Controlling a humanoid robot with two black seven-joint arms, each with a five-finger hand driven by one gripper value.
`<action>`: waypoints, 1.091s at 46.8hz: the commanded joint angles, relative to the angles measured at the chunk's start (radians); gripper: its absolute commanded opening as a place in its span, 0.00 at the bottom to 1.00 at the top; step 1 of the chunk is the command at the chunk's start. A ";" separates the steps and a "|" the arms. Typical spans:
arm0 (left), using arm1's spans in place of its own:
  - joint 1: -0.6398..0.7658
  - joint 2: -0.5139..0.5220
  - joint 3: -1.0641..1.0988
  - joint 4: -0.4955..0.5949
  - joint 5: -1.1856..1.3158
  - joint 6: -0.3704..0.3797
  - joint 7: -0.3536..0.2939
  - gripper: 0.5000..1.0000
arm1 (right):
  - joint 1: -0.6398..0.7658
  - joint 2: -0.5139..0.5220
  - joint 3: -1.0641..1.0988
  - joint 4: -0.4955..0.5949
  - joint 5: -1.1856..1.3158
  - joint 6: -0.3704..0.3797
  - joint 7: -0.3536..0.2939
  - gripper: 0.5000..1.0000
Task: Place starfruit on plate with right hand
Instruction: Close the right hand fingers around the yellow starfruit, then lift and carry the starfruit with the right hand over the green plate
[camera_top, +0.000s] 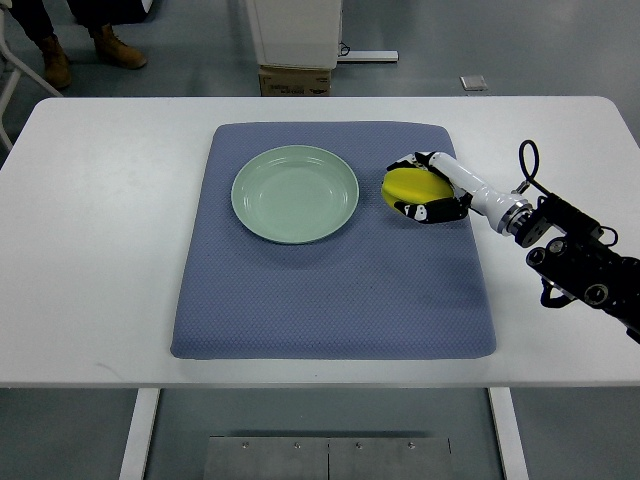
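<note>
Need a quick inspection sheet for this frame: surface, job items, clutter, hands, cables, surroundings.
Surface: white table with blue mat.
Job's things: yellow starfruit on the mat, right of the empty green plate, not on it.
Clutter: nothing seen.
Hands: right hand wrapped around the starfruit; left not in view.
Cables: black loop at right wrist.
Surroundings: cardboard box, a person's boots, floor plate.

— What is on the white table (100, 250)?
— A big blue mat (330, 300), in the middle.
— And at the top?
— A cardboard box (295, 80) on the floor, and someone's brown boots (118, 47) at the upper left.
</note>
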 joint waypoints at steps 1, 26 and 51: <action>0.000 0.000 0.000 0.000 -0.001 0.000 0.000 1.00 | 0.020 0.002 0.002 0.001 0.005 0.000 -0.011 0.00; 0.000 0.000 0.000 0.000 0.000 0.000 0.000 1.00 | 0.107 0.130 0.005 0.001 0.022 -0.002 -0.120 0.00; 0.000 0.000 0.000 0.000 0.000 0.000 0.000 1.00 | 0.153 0.243 -0.044 -0.032 0.020 -0.005 -0.175 0.00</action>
